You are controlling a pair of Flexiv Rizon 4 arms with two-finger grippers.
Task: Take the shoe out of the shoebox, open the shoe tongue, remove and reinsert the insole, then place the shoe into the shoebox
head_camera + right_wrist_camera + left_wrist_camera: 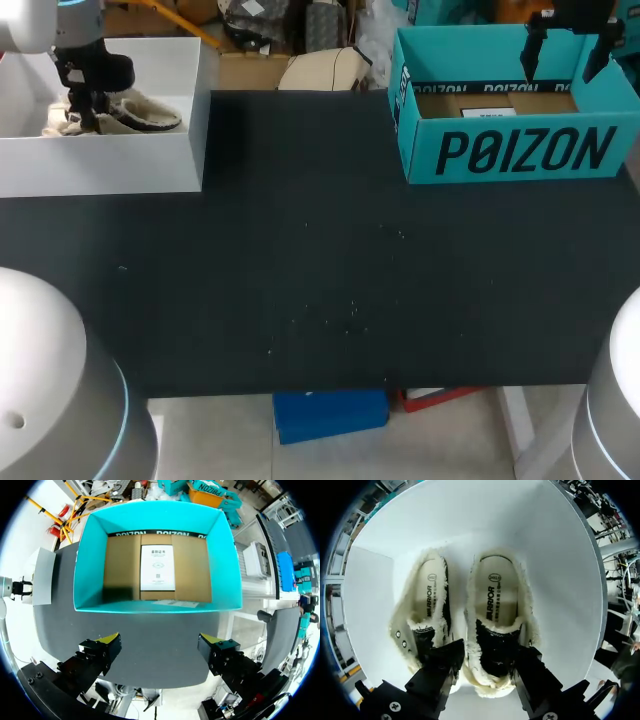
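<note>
Inside the white shoebox [560,570], left end effector [487,675] sits over 1 shoe [497,605].

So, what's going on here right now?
The left end effector is down inside the white box, at one fleece-lined shoe that lies beside a second shoe. Neither is out of the box yet. The right end effector hangs open above the teal shoebox, which holds only a white card on its cardboard floor.
</note>
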